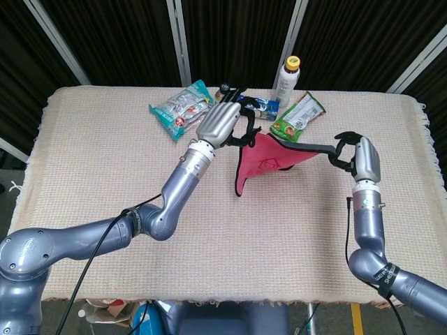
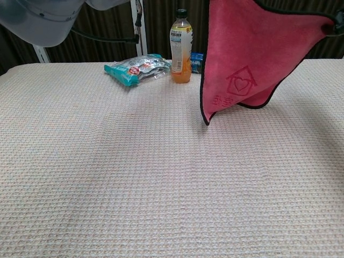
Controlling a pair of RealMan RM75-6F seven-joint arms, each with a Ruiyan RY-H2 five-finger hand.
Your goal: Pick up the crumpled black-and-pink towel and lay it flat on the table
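Head view, from left across: the left hand (image 1: 220,124) pinches one top corner of the towel (image 1: 264,162), and the pink cloth with its black hem sags in a slack triangle above the table (image 1: 91,160), stretched over to the right hand (image 1: 357,156), which grips the opposite corner. It hangs clear of the snack packets (image 1: 180,110) and bottle (image 1: 286,78) behind. I'd judge it light, limp and unbreakable, draping wherever unsupported. Corners along one edge look the right hold, since pulling them apart and lowering should let it settle flat.
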